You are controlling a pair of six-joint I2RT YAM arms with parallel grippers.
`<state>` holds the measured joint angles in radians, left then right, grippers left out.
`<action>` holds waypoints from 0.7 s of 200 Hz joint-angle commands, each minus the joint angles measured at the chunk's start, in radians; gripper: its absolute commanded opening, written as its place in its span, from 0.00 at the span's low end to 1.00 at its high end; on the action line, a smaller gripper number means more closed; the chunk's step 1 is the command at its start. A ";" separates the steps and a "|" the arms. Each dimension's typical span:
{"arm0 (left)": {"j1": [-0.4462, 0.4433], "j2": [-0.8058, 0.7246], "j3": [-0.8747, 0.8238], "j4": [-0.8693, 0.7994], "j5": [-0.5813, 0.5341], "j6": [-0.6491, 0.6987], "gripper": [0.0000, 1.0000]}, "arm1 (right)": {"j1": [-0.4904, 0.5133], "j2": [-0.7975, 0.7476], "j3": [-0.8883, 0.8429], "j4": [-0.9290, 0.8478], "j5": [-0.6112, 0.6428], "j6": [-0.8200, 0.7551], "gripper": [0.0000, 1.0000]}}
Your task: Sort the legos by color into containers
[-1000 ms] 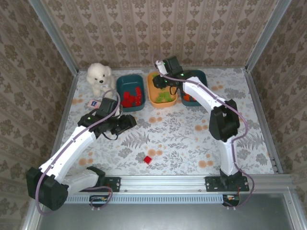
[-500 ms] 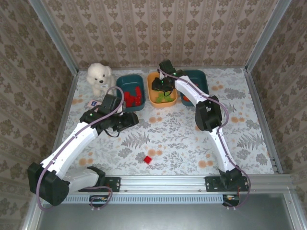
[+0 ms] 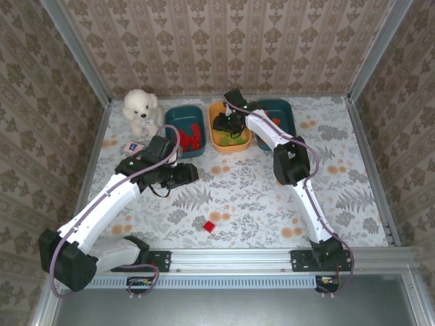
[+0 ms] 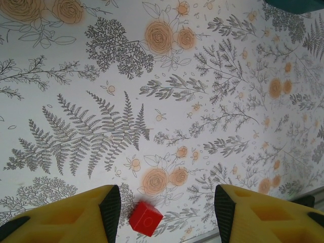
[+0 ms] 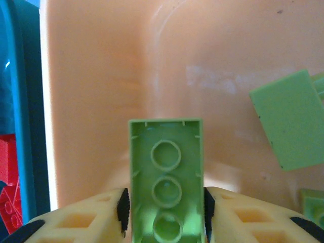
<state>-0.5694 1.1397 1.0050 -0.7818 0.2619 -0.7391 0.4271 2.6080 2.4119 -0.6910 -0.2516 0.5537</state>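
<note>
My right gripper (image 3: 221,124) reaches down into the orange container (image 3: 219,138). Up close, the right gripper (image 5: 166,202) is opening to let go of a light green lego (image 5: 166,172), upright between its pads with its hollow underside toward the camera. More green legos (image 5: 288,121) lie on the floor of this orange container (image 5: 101,76). The left teal container (image 3: 175,114) holds red legos (image 3: 188,138). The right teal container (image 3: 281,110) is partly hidden by the arm. One red lego (image 3: 209,225) lies alone on the table. My left gripper (image 4: 167,210) hangs open above the cloth, with that red lego (image 4: 146,218) seen far below between its fingers.
A white plush bear (image 3: 140,109) sits at the back left, and a small blue-white object (image 3: 133,145) lies near it. Patterned walls enclose the table on three sides. A metal rail (image 3: 231,257) runs along the near edge.
The right arm has lowered the green lego into the orange container. The left arm has shifted slightly to the right.
</note>
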 commanded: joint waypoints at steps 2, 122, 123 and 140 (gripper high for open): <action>-0.010 -0.011 0.007 -0.037 -0.013 0.018 0.55 | -0.008 0.014 0.032 -0.050 -0.005 -0.008 0.51; -0.280 0.060 -0.011 -0.180 -0.081 0.277 0.68 | 0.050 -0.575 -0.343 0.110 0.084 -0.198 0.58; -0.286 0.062 -0.013 -0.180 -0.085 0.277 0.68 | 0.051 -0.586 -0.360 0.120 0.081 -0.199 0.58; -0.378 0.082 -0.045 -0.176 -0.151 0.262 0.69 | 0.072 -0.787 -0.631 0.281 0.010 -0.172 0.60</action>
<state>-0.8532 1.1999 0.9970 -0.8982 0.2058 -0.5362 0.4633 2.0834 2.0384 -0.6121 -0.1905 0.3874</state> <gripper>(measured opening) 0.684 0.592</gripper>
